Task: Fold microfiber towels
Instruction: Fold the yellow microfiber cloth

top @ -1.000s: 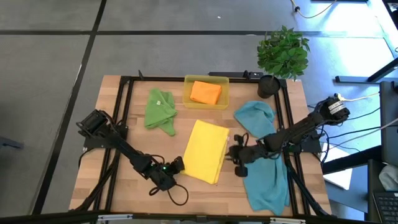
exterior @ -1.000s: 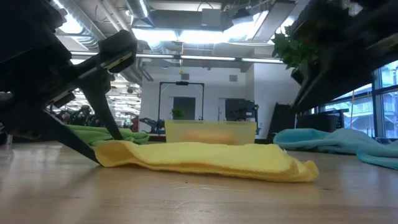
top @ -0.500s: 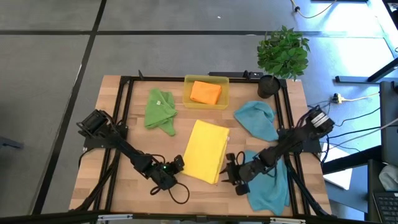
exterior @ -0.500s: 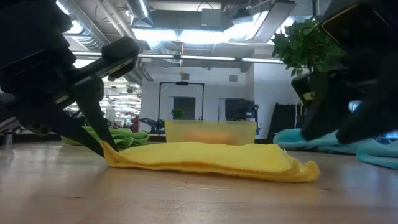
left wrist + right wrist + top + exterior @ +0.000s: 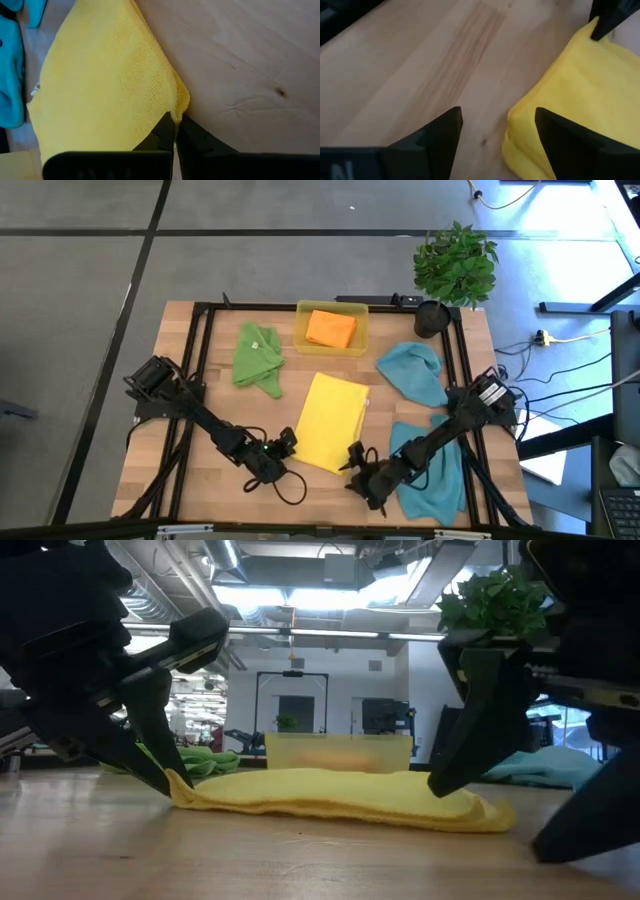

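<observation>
Fingers of the left gripper (image 5: 174, 131) pressed together on the near left corner of the folded yellow microfiber towel (image 5: 332, 422), pinching its edge; the low view shows the same pinch, with the towel corner at the fingertip (image 5: 172, 780) against the wood. Left gripper (image 5: 283, 446) sits near the front edge of the slatted wooden worktop (image 5: 200, 480), just left of the towel.

Right gripper (image 5: 496, 131): fingers spread wide, nothing between them. One finger (image 5: 442, 131) is over bare wood, the other (image 5: 565, 134) over the yellow towel's near right corner; whether it touches the cloth cannot be told. In the high view this gripper (image 5: 358, 470) is at the towel's front right corner, close to the worktop's front edge.

Yellow towel lies flat, folded to a long rectangle, at the worktop's centre, running from the middle toward the front edge.

Other cloths:
- green microfiber towel (image 5: 257, 356), loosely bunched, toward the rear left.
- orange microfiber towel (image 5: 331, 328), folded, inside the translucent yellow plastic tray (image 5: 301, 340) at the rear centre.
- teal-blue microfiber towel (image 5: 414, 372), crumpled, at the right side.
- second teal-blue microfiber towel (image 5: 432, 480) toward the front right corner, partly under the right arm.

Potted green plant (image 5: 455, 264) stands at the rear right corner.
</observation>
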